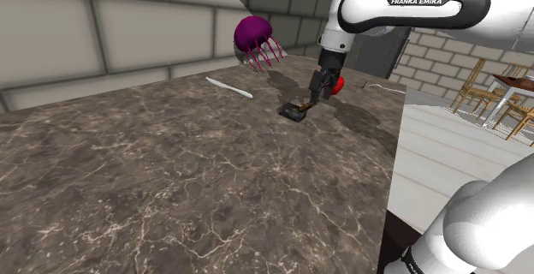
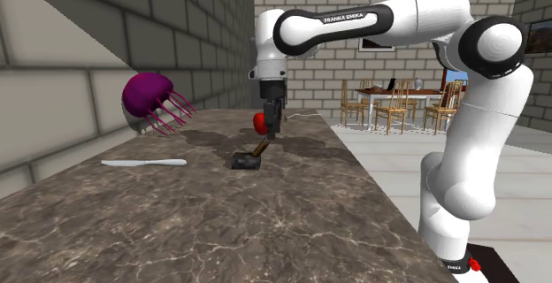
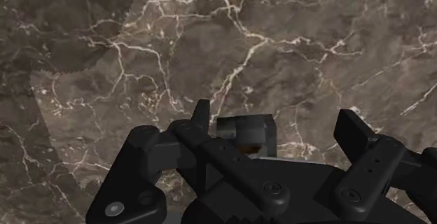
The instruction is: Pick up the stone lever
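Note:
The lever [image 1: 294, 110] is a small dark piece with a blocky base and a thin handle slanting upward. It is on the marble counter [image 1: 171, 187] near the far right corner in the shoulder view. My black gripper [image 1: 316, 93] comes straight down and is open around the handle's upper end. In the second exterior view the lever base [image 2: 243, 161] touches the counter, with the gripper [image 2: 267, 136] just above and behind it. The wrist view has the lever's grey block [image 3: 243, 128] between dark parts close to the hand.
A purple ball with pink prongs [image 1: 255, 38] rests against the brick wall. A white knife [image 1: 229, 87] lies to the lever's left, and a red object [image 1: 339, 82] sits just behind the gripper. The counter edge [image 1: 392, 161] drops off at the right; chairs [image 1: 479, 92] stand beyond.

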You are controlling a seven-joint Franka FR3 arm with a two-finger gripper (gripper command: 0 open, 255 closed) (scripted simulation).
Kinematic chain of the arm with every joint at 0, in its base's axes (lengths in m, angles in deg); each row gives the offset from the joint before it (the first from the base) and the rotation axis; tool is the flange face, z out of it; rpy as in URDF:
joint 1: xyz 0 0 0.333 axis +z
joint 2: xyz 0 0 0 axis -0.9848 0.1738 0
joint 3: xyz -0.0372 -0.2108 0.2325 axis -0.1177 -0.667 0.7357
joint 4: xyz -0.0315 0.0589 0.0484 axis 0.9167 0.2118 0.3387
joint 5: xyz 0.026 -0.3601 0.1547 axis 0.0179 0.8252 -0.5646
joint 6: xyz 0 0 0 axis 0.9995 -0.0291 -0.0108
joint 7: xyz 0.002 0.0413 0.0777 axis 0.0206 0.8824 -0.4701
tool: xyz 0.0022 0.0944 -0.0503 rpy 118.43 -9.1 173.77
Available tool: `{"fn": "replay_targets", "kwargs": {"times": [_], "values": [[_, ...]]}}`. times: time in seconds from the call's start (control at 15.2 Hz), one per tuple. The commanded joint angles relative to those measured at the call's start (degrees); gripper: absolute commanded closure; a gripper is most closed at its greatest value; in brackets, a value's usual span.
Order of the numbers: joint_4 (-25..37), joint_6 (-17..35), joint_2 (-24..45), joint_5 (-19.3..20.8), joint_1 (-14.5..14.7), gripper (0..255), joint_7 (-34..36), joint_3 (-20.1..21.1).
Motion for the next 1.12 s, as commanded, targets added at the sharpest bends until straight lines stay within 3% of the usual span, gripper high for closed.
{"fn": "replay_targets", "kwargs": {"times": [0.0, 0.2, 0.79, 0.86, 1.06], "values": [[3.55, 1.0, 3.88, 0.21, 0.15, 0, -0.91, 0.06], [9.93, 1.16, 9.61, 0.53, 0.26, 0, -2.19, 0.07], [3.84, 7.03, 9.39, 0.48, 0.28, 0, -2.41, 0.1], [3.94, 7.02, 9.49, 0.48, 0.27, 255, -2.43, 0.09], [3.83, 7.04, 9.4, 0.48, 0.26, 255, -2.45, 0.08]]}}
